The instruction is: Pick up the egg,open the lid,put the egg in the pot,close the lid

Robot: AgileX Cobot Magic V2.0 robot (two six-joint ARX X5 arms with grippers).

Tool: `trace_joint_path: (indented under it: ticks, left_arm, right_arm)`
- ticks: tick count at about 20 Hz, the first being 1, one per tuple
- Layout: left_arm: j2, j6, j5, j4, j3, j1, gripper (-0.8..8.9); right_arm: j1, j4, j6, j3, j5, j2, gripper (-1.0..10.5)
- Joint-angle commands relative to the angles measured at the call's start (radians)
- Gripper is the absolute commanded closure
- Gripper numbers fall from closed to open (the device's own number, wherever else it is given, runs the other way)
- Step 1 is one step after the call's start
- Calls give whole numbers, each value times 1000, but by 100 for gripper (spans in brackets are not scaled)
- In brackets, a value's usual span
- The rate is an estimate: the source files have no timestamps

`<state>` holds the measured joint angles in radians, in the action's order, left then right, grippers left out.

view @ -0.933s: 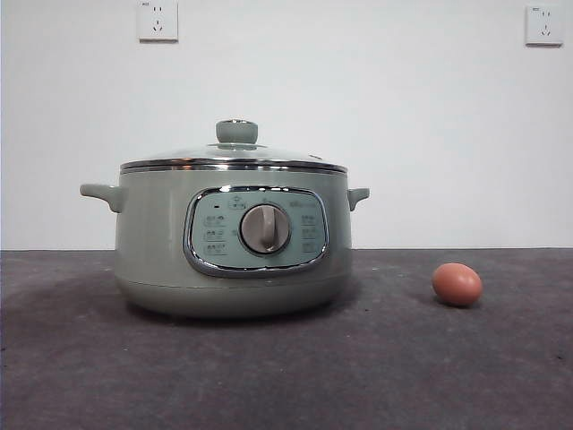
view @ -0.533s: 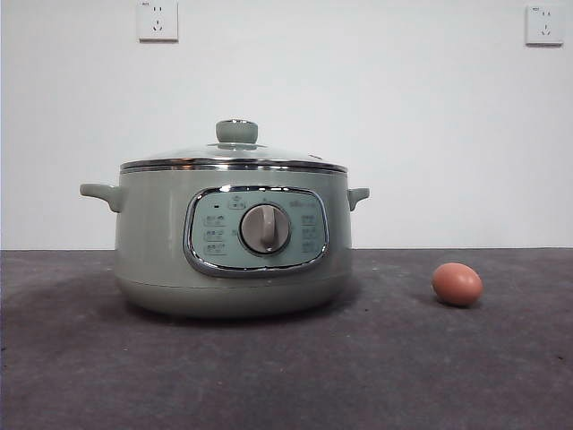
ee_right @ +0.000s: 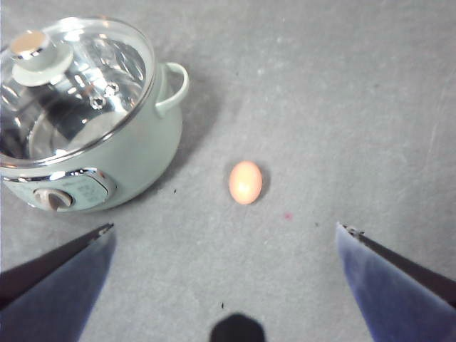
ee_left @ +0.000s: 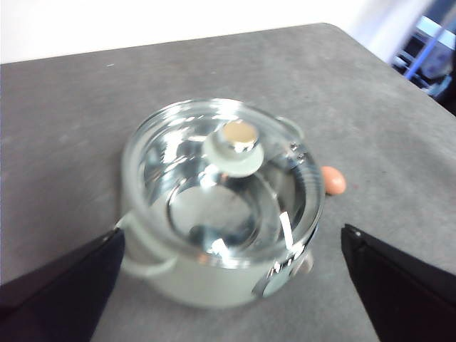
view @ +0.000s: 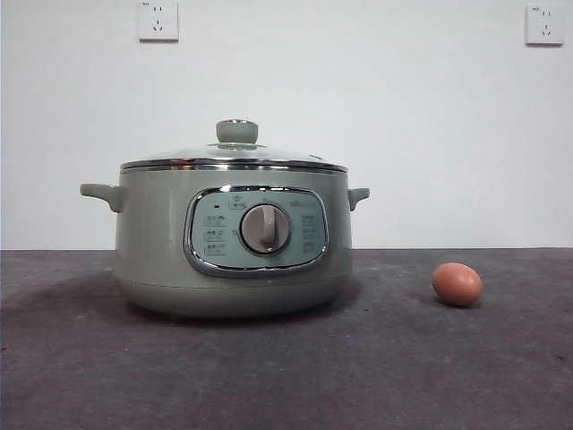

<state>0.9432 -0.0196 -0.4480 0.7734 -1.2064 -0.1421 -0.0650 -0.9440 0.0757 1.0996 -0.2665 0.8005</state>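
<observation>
Nothing moved: lid [view: 235, 154] on pot [view: 152, 242], egg [view: 457, 284] apart, both jaws wide

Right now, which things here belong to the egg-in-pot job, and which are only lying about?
For the job:
egg, on the table beside the pot
lid, closed on the pot
pot

Not for the job:
two wall sockets
table
</observation>
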Motion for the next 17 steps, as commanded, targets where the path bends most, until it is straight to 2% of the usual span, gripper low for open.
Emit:
trace_joint_path:
  ticks: [1,3,8,12,17]
  left_arm:
    - [97,-9,12,-44,-48,-65,184]
    - [195,-13,58,-65,-107,-124,184]
    - [436,-85,217,-67,-271,-238,184]
    - [599,-96,244,-93,-357,-275,184]
    - [718,-96,244,-169,-367,-283,184]
  right_arm:
    - [-1,5,-2,5,-10,22,379]
    - [-1,5,-4,5,-24,34,379]
    - [-1,5,-4,5,-26,54,379]
    - [-1,6,-4,5,-26,55,379]
    - [-1,6,-4,5,-26,55,380]
